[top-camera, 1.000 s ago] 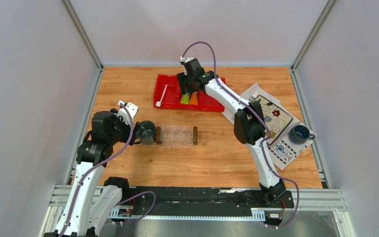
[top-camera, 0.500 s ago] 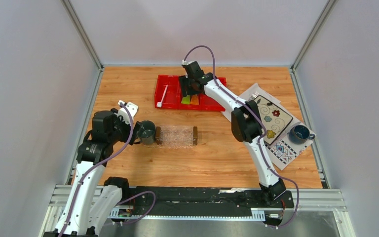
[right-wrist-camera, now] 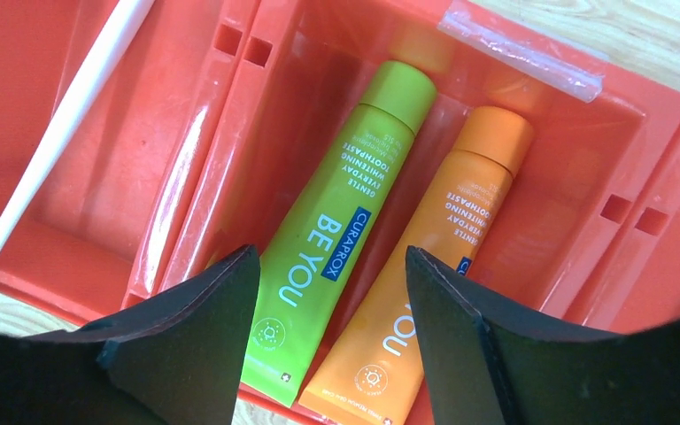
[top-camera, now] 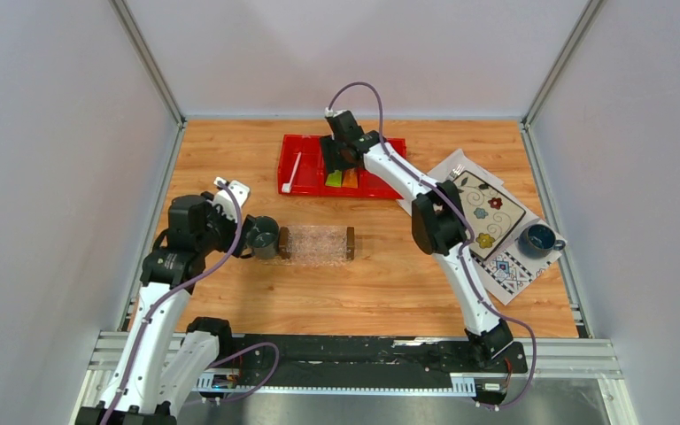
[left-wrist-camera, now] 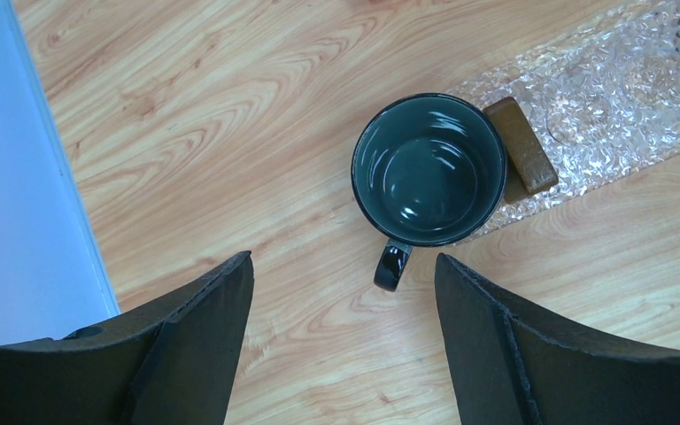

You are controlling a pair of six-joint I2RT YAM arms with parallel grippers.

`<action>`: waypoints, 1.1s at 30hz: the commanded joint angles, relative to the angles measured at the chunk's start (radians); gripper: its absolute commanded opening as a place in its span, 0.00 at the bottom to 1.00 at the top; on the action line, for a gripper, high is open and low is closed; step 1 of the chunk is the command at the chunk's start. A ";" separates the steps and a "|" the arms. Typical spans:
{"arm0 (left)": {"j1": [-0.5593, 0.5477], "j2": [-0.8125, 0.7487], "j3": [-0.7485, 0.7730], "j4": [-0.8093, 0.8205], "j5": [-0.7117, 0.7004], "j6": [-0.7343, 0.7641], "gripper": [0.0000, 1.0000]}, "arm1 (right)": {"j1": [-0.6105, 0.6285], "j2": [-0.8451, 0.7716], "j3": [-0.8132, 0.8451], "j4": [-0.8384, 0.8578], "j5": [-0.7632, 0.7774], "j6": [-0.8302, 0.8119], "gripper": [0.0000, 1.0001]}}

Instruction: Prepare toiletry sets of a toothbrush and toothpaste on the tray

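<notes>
Over the last second the right claw (right-wrist-camera: 329,266) has settled a little lower over the red bin (right-wrist-camera: 186,159), middle compartment. Jaws apart, empty, straddling the lime toothpaste (right-wrist-camera: 345,204); orange toothpaste (right-wrist-camera: 443,239) touching beside it. A pick looks near. The toothbrush (right-wrist-camera: 62,124) is in the neighbouring compartment, head cut off. Tube tails visible between the fingers. The tray (top-camera: 317,243) sits on the desk, well apart, nothing visible in it. The left claw (left-wrist-camera: 343,266) is apart, above the mug (left-wrist-camera: 429,168).

The left arm (top-camera: 148,323) and right arm (top-camera: 467,283) are alike: smooth white tubular links joined by bulky black joint housings. A thin purple cable (top-camera: 359,84) loops along each, and the jaws are broad matte black wedges with slightly rough edges.
</notes>
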 commanded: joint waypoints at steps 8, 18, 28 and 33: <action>0.003 0.027 -0.019 0.069 0.002 0.005 0.82 | 0.006 0.074 0.081 -0.066 0.066 -0.017 0.65; 0.004 0.056 -0.016 0.084 0.004 -0.003 0.82 | 0.014 0.090 0.095 -0.087 0.081 -0.019 0.63; 0.003 0.074 -0.014 0.095 0.001 -0.006 0.82 | 0.014 0.142 0.143 -0.146 0.056 -0.046 0.58; 0.004 0.082 -0.017 0.098 -0.010 -0.002 0.82 | 0.014 0.148 0.144 -0.161 0.049 -0.063 0.59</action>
